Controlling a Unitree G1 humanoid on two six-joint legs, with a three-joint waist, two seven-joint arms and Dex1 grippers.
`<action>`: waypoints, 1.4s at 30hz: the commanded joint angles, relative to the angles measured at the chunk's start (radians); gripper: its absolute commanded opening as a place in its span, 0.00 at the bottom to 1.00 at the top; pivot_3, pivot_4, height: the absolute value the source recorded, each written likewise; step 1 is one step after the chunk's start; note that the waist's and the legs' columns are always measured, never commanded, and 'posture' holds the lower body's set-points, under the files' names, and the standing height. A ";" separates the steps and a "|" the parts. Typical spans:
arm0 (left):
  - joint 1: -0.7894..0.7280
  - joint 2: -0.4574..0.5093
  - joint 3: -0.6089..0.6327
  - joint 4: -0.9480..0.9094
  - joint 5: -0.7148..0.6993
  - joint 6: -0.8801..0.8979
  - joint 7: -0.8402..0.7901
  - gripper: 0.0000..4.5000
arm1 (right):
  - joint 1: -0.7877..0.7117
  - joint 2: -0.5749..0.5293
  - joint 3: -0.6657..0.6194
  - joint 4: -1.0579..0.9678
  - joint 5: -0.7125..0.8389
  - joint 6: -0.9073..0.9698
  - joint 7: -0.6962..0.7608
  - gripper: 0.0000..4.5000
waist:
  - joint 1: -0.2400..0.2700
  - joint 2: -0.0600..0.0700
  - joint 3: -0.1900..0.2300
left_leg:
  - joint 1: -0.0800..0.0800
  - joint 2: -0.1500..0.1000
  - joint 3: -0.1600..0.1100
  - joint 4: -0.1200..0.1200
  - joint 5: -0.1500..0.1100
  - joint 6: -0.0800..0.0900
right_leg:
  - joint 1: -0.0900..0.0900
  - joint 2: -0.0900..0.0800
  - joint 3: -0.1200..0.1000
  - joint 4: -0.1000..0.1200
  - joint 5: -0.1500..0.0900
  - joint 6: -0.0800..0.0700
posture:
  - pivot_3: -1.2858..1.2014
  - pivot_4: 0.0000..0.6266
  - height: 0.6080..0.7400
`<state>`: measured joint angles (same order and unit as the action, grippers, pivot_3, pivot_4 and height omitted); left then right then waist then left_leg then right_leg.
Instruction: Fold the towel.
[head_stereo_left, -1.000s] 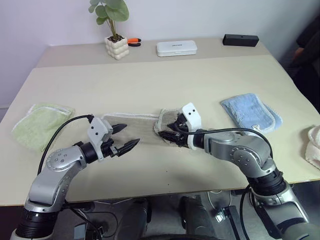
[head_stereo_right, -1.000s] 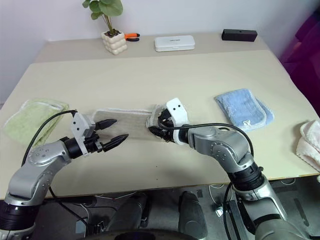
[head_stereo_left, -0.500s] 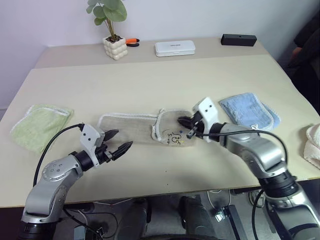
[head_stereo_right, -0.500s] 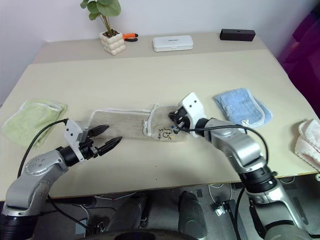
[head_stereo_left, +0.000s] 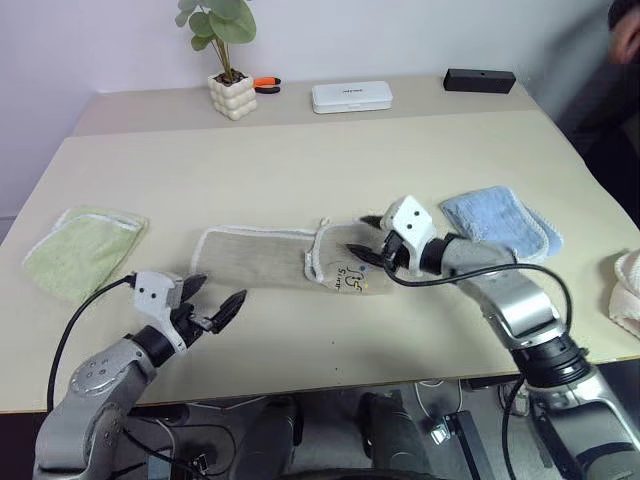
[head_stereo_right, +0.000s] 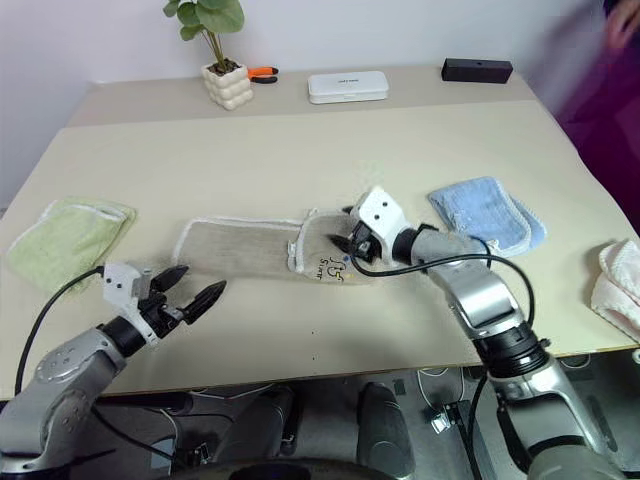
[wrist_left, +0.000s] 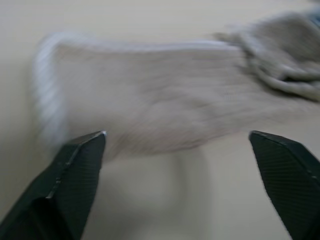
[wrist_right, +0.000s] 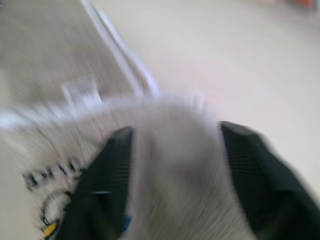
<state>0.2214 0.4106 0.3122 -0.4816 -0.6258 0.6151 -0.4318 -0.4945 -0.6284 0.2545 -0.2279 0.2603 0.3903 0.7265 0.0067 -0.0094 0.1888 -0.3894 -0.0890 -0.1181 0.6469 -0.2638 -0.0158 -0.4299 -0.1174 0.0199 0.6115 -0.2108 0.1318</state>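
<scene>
Since the earlier frame, the towel was released by the right gripper, now seen wide apart above its folded right end on the table. From the left wrist, the left gripper is seen wide, empty, before the towel.

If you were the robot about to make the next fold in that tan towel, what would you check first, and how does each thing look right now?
1. Beige-tan terry towel lies flat on the cream table: not ok, its right end is folded over and rumpled.
2. Left gripper open, holding nothing: ok.
3. Right gripper open above the folded end: ok.
4. Whether the right gripper touches the cloth: cannot tell.
5. Light green folded towel and light blue folded towel lie apart from the tan one: ok.
</scene>
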 joint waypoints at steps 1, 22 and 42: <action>-0.021 -0.055 0.090 -0.017 -0.135 0.125 0.140 1.00 | -0.017 -0.005 0.013 -0.116 0.005 -0.040 0.083 0.99 | 0.001 0.000 0.000 | 0.000 0.000 0.000 0.000 0.000 0.000 | 0.000 0.000 0.000 0.000 0.000 0.000 | 0.52 0.24 1.00; -0.377 -0.199 0.205 0.254 -0.495 0.298 0.521 0.01 | 0.043 0.065 0.059 -0.215 -0.060 -0.022 0.105 1.00 | 0.006 -0.002 -0.001 | 0.001 -0.002 -0.001 0.002 0.001 -0.002 | 0.002 0.000 0.000 0.001 0.000 0.000 | 0.52 0.24 1.00; -0.502 0.176 -0.196 -0.033 -0.218 0.115 0.002 0.01 | 0.124 0.003 0.022 -0.128 -0.144 -0.095 0.117 1.00 | 0.005 -0.004 0.000 | 0.000 -0.002 0.000 0.001 0.001 -0.002 | 0.002 -0.001 0.000 -0.001 -0.001 -0.002 | 0.52 0.24 1.00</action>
<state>-0.2631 0.5831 0.1867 -0.4652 -0.8727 0.7242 -0.3933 -0.3691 -0.6295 0.2893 -0.3462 0.1224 0.3185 0.8494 0.0122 -0.0132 0.1885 -0.3893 -0.0908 -0.1179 0.6478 -0.2629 -0.0180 -0.4277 -0.1181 0.0201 0.6103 -0.2111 0.1306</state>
